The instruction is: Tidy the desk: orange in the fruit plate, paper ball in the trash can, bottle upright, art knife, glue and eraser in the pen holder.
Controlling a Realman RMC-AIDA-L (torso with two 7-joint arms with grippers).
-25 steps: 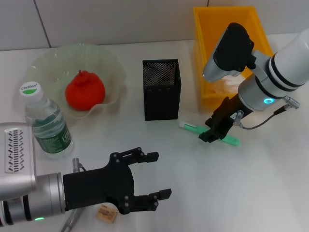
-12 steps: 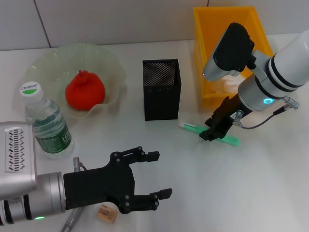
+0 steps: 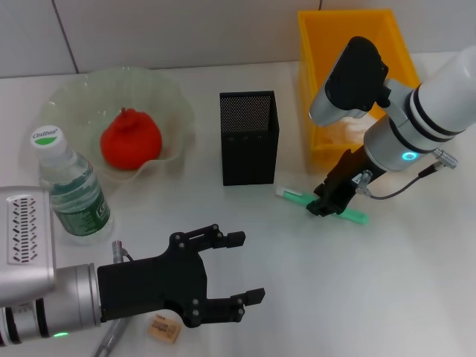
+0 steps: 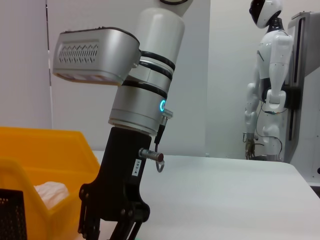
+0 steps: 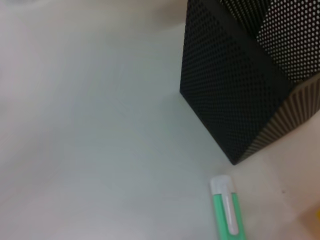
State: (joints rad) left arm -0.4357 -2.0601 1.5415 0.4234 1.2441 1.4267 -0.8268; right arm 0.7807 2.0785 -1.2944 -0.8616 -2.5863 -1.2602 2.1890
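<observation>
- 2 grippers in view; the left gripper (image 3: 242, 268) is nearest, fingers spread and holding nothing, above the eraser (image 3: 163, 329).
- Bottle (image 3: 68, 190) stands upright beside the fruit plate (image 3: 175, 100), which holds the orange (image 3: 131, 140).
- Right gripper (image 3: 328, 204) is low over the green art knife (image 3: 299, 196); its fingers are closing.
- Pen holder (image 3: 248, 137) stands near that knife.
- Trash can (image 3: 309, 67) farthest, paper ball (image 4: 50, 192) inside.

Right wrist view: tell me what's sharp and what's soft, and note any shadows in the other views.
Right wrist view: the pen holder mesh is fairly crisp; the green knife and table look soft. Head view: soft shadows sit beside the pen holder and under the right gripper. Left wrist view: the bin in the foreground is slightly blurred.
</observation>
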